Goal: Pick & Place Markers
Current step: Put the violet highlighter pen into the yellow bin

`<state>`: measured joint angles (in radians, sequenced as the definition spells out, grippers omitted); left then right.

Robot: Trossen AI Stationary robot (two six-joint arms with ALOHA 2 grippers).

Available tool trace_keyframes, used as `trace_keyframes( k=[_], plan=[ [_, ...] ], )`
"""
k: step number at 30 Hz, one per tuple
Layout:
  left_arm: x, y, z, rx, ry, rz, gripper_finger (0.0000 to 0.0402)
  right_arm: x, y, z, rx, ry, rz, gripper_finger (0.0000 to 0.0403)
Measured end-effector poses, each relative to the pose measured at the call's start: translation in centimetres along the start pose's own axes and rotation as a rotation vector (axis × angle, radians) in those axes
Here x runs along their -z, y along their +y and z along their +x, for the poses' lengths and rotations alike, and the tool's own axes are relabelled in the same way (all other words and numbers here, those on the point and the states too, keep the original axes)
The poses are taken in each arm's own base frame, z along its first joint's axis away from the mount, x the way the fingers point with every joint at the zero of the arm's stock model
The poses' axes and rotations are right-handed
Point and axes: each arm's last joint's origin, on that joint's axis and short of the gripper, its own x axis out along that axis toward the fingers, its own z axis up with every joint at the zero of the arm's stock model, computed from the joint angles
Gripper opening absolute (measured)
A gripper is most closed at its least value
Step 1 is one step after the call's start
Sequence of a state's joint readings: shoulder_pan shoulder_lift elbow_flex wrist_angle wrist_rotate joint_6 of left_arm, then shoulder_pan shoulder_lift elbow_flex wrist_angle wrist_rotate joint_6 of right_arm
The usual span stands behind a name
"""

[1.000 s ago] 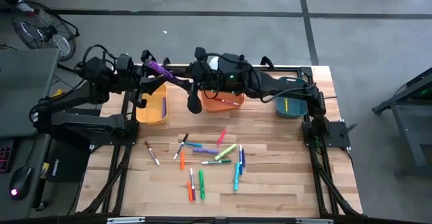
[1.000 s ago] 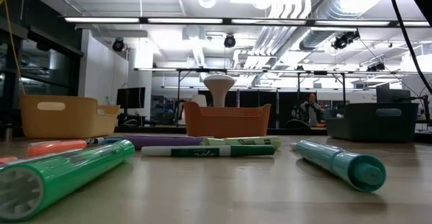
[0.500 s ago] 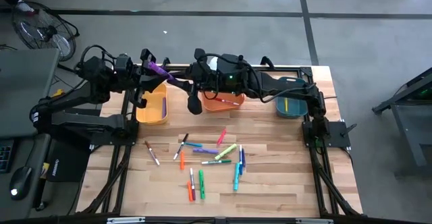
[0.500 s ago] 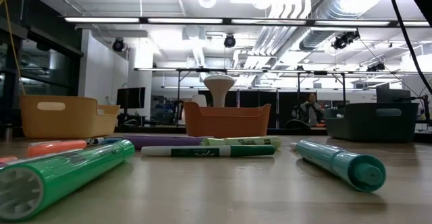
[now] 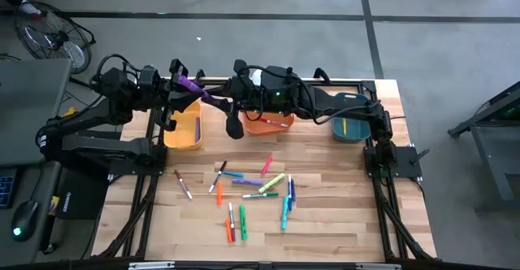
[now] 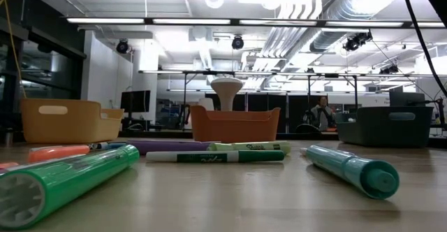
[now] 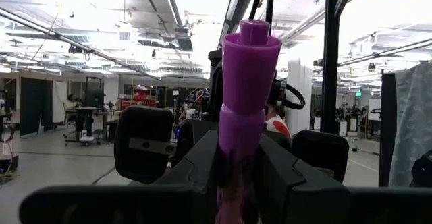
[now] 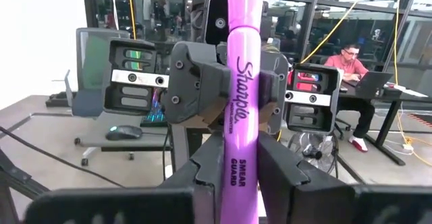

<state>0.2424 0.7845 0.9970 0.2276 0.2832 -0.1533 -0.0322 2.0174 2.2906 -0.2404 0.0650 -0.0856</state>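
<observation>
A purple marker (image 5: 196, 87) hangs high above the table's far edge, between the yellow bin (image 5: 184, 132) and the orange bin (image 5: 269, 124). My left gripper (image 5: 181, 81) is shut on its left end. My right gripper (image 5: 218, 99) is shut on its right end. The two grippers face each other. Several more markers (image 5: 244, 190) in many colours lie loose on the wooden table (image 5: 325, 221). The low view shows a green marker (image 6: 63, 179) and a teal marker (image 6: 349, 168) lying closest. My left gripper pinches the purple marker's body (image 7: 237, 158) between its two fingers, coming level from the table's left. The marker runs on past the fingertips toward the other arm, lifted clear of everything. My right gripper pinches the marker's printed body (image 8: 241, 166) between its two fingers, coming level from the table's right, with the fingers lying along the marker. The marker runs forward into the left gripper and is clear of the table and bins.
A teal bin (image 5: 350, 128) stands at the far right, in line with the yellow and orange bins along the far edge. The yellow and teal bins each hold a marker. Bare wood lies near the front edge and along the right side.
</observation>
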Motion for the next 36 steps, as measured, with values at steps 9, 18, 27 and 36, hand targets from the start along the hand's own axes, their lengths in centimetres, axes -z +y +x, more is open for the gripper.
trace_keyframes(
  k=[9, 18, 27, 36],
  plan=[
    [0.2, 0.0, 0.0, 0.007, 0.021, -0.013, 0.0058, -0.5, -0.2, -0.7, 0.043, 0.012, 0.022, 0.0233],
    [0.8, 0.4, -0.1, -0.126, 0.066, -0.022, 0.0058, -2.8, -0.5, -3.6, 0.061, 0.044, 0.022, 0.0251],
    [1.8, 1.2, -1.8, -0.513, 0.204, -0.011, 0.0058, -4.2, 0.1, -7.9, 0.162, 0.209, -0.019, 0.0252],
    [4.9, 2.1, -4.1, -0.995, 0.461, -0.086, 0.0058, -3.7, 0.1, -10.2, 0.273, 0.380, 0.002, 0.0252]
  ],
)
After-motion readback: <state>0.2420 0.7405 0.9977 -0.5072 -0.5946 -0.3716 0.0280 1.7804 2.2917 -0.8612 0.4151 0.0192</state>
